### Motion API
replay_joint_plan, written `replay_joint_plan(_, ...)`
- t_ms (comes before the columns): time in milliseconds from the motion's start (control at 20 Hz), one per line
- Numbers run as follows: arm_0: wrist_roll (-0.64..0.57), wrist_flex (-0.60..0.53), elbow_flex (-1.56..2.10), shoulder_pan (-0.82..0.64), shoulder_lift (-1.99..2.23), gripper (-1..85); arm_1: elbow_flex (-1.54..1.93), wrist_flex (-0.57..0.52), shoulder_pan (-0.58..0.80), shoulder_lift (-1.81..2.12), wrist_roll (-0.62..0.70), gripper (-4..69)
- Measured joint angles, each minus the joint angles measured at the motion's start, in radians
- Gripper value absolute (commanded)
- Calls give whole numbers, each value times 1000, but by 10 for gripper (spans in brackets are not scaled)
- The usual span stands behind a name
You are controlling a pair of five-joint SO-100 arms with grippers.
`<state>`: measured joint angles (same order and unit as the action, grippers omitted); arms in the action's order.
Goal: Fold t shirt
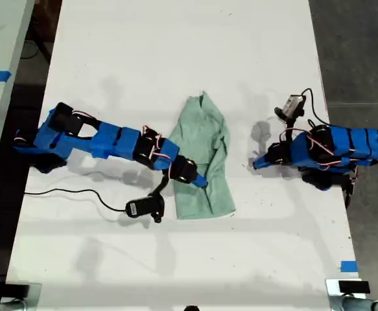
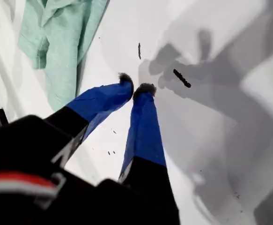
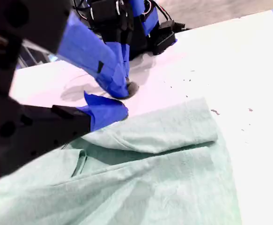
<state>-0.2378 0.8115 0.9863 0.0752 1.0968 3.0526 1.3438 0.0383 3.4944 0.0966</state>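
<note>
Both hands empty: my first hand point(image 2: 135, 88) pinched narrow, my second hand point(image 3: 115, 101) parted over the t shirt point(image 1: 205, 159)

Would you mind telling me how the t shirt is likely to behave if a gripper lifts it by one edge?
The t shirt already lies rumpled and folded over itself, so it will probably drape limply. It looks thin, likely light, and may slide on the smooth white table.
</note>
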Motion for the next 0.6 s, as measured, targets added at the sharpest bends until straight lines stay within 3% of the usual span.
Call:
replay_joint_plan(150,0,0,0,0,-2,279,0,0,0,0,0,35)
replay_joint_plan(600,21,-20,0,2,-3,240,2,0,0,0,-3,25)
